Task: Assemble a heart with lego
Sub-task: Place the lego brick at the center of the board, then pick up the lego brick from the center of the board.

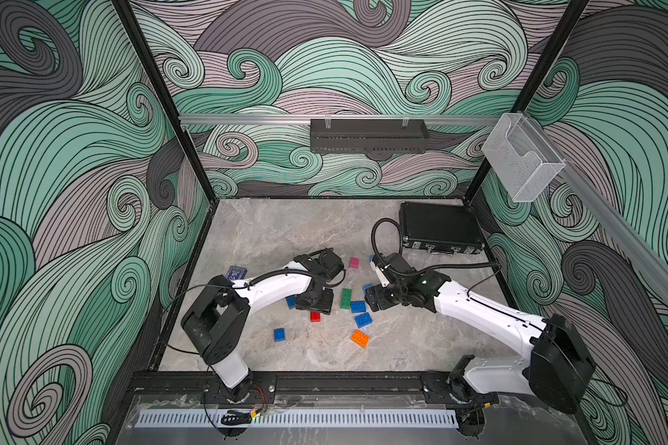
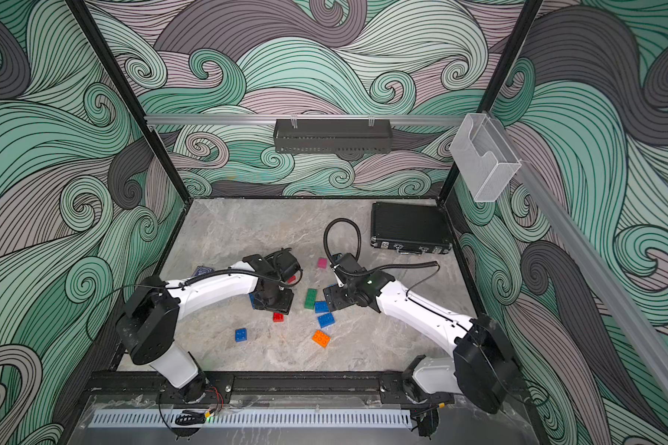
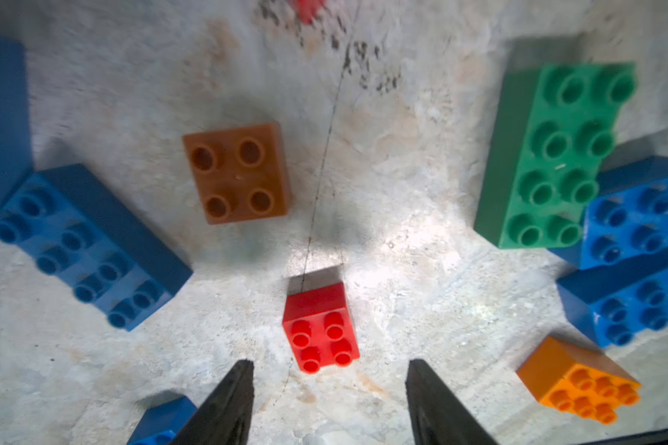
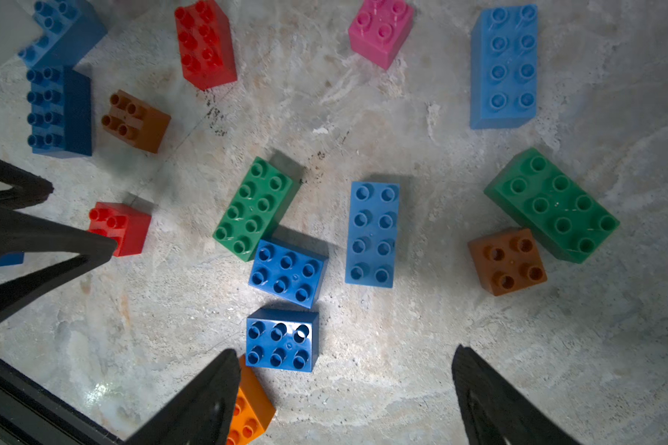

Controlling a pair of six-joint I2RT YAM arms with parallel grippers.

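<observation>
Loose lego bricks lie scattered on the marbled table [image 1: 270, 235], none joined. My left gripper [image 3: 329, 366] is open and empty. A small red brick [image 3: 321, 327] sits on the table just beyond its fingertips, between a brown square brick [image 3: 238, 173] and a green oblong brick [image 3: 552, 158]. My right gripper [image 4: 344, 348] hangs open and empty above a dark blue brick [image 4: 282, 339], with an orange brick [image 4: 251, 408] beside one finger. Light blue bricks [image 4: 373, 235], a pink brick [image 4: 380, 31] and a red oblong brick [image 4: 205, 42] lie further off. In both top views the grippers [image 1: 315, 304] [image 2: 332, 298] face each other across the pile.
A black case [image 1: 440, 227] lies at the back right corner. A flat dark blue card box [image 1: 236, 273] lies behind the left arm. A lone blue brick [image 1: 279, 334] and the orange brick [image 1: 360, 338] sit nearer the black front rail [image 1: 324, 379].
</observation>
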